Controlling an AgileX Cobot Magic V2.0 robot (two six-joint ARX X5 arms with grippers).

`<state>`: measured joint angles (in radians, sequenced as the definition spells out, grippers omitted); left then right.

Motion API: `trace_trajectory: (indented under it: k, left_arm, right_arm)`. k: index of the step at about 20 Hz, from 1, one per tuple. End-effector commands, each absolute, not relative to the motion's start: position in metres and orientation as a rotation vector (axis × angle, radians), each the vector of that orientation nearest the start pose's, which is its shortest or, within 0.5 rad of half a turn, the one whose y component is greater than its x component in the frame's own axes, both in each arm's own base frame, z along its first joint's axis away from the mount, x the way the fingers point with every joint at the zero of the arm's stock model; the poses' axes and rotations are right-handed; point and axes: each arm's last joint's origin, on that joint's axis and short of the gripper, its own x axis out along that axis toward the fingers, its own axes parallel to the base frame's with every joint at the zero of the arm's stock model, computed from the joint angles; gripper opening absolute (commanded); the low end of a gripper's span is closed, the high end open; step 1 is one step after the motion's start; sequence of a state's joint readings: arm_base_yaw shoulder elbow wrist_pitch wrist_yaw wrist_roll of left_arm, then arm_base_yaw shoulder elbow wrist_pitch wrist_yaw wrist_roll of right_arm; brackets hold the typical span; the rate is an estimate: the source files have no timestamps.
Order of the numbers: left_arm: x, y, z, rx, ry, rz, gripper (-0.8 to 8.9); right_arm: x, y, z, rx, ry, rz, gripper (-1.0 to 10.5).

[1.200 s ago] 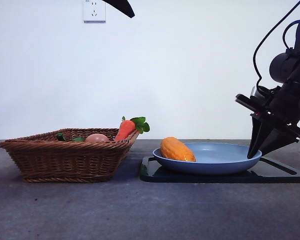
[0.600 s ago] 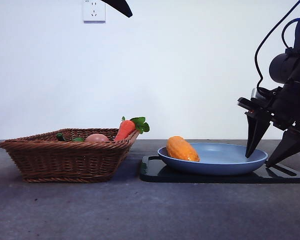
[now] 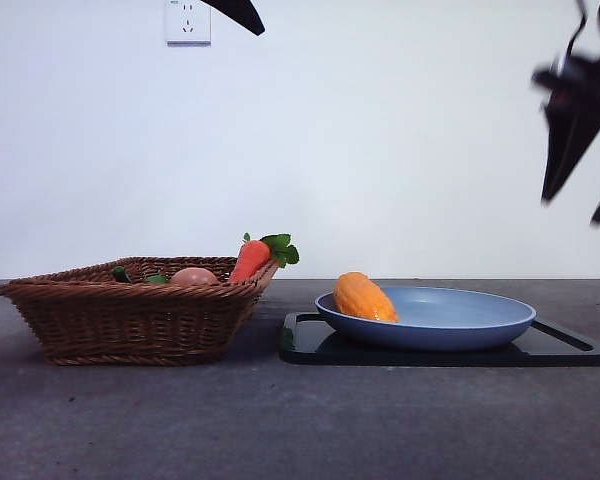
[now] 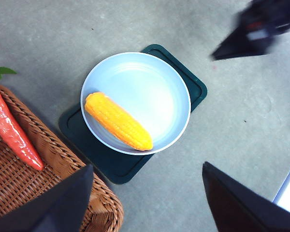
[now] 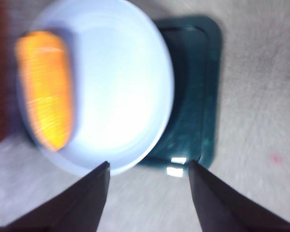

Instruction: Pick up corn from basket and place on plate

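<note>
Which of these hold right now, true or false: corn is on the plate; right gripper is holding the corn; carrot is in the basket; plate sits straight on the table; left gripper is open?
1. The corn lies on the plate. True.
2. The right gripper holds the corn. False: it is open and empty, raised above the plate.
3. The carrot is in the basket. True.
4. The plate sits straight on the table. False: it rests on a black tray.
5. The left gripper is open. True.

We find no readable text, label, brand, number or sign on anything here, whichever view we look at.
</note>
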<state>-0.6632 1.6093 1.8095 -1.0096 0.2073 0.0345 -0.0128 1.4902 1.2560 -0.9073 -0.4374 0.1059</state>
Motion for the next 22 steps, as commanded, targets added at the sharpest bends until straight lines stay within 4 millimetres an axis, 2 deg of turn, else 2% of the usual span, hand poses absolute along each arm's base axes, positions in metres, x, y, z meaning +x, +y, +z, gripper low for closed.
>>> trace_trajectory:
  k: [1,4,7,9,11,12,13,15,22]
  left_arm:
    - [0.251,-0.206,0.414,0.22,0.762,-0.844,3.65]
    - [0.251,-0.206,0.414,0.22,0.764,-0.844,3.63]
    - [0.251,-0.206,0.413,0.22,0.765,-0.844,3.37]
    - [0.251,-0.205,0.413,0.221,0.768,-0.844,2.49]
    - [0.25,-0.205,0.413,0.223,0.777,-0.843,1.2]
    - [0.25,-0.205,0.412,0.225,0.784,-0.843,0.43]
    - [0.25,-0.205,0.412,0.225,0.787,-0.842,0.01]
    - [0.25,-0.204,0.412,0.227,0.791,-0.842,0.07]
    - [0.251,-0.205,0.413,0.222,0.768,-0.844,0.08]
  right_arm:
    - [0.265,0.011,0.315,0.312,1.052,0.366,2.7]
    - [0.214,0.02,0.354,0.282,0.937,0.452,2.7]
    - [0.165,0.025,0.379,0.244,0.837,0.506,2.6]
    - [0.134,0.025,0.388,0.226,0.794,0.524,2.0]
    - [0.111,0.024,0.392,0.194,0.766,0.541,0.7]
    - [0.103,0.023,0.394,0.161,0.744,0.555,0.0]
    - [0.097,0.022,0.395,0.138,0.724,0.563,0.0]
    - [0.09,0.022,0.396,0.133,0.708,0.565,0.0]
    - [0.09,0.022,0.396,0.139,0.709,0.563,0.0]
